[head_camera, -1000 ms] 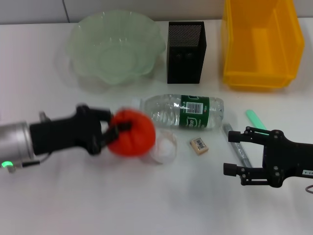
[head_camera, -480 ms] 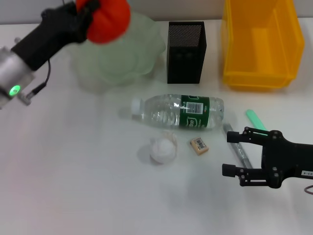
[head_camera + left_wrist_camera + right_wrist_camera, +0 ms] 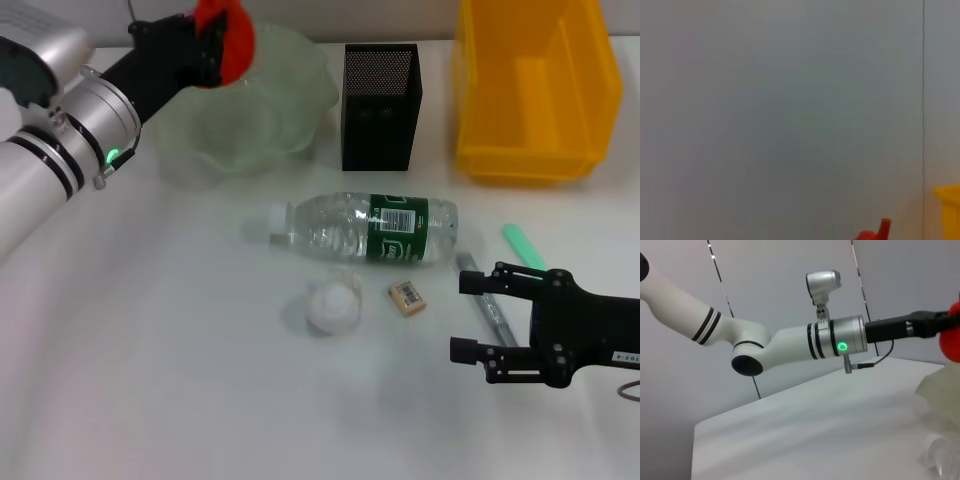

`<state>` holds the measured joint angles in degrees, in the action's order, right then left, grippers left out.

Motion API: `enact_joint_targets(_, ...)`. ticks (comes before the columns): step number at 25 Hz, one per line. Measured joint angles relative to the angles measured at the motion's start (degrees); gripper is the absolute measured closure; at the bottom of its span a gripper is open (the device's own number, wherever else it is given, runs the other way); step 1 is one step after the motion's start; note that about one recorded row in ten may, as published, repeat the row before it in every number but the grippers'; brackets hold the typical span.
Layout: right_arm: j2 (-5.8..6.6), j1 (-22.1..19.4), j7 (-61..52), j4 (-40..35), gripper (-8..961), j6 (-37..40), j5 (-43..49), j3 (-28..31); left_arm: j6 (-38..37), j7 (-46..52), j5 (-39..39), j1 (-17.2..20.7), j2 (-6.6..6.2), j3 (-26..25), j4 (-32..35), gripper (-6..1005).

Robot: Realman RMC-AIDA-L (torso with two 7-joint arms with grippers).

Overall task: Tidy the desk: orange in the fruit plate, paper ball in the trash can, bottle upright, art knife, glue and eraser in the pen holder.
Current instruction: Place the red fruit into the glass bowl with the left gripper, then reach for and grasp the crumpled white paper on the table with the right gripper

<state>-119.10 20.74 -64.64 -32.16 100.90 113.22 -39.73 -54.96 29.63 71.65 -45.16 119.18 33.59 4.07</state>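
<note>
Two-arm robot, white-and-silver limbs, black end pieces.

Left arm (image 3: 60, 150): glossy white shell, black double rings at the joints, silver metal wrist cuff with a lit green lamp (image 3: 842, 346), thin black cable looping beside it, small silver camera pod (image 3: 823, 282) mounted on the wrist. Left gripper (image 3: 205, 45) matte black. Right gripper (image 3: 475, 317) black, angular open framework, small white label on its body.

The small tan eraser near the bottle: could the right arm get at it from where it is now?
Probably yes. The small tan eraser lies on bare table just left of the open right end effector; only the grey art knife lies near that path.
</note>
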Motion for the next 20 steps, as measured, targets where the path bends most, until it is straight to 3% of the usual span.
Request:
enact_joint_targets(6, 0.0, 0.1, 0.0, 0.3, 123, 0.0, 0.0, 0.0, 1.5, -1.0, -0.2, -0.2, 0.0, -0.5, -0.3, 922)
enact_joint_targets(10, 0.0, 0.2, 0.1, 0.3, 123, -0.3, 0.0, 0.0, 1.8, -1.0, -0.2, -0.2, 0.0, -0.5, -0.3, 699)
enact_joint_targets(16, 0.01, 0.5, 0.5, 0.3, 123, -0.4, 0.0, 0.0, 1.7, -0.6, -0.3, -0.1, 0.0, -0.5, -0.4, 450)
enact_joint_targets(20, 0.01, 0.6, 2.1, 0.3, 123, -0.5, 0.0, 0.0, -9.2, 10.7, 2.3, 3.3, -0.44, 3.3, 1.5, 328)
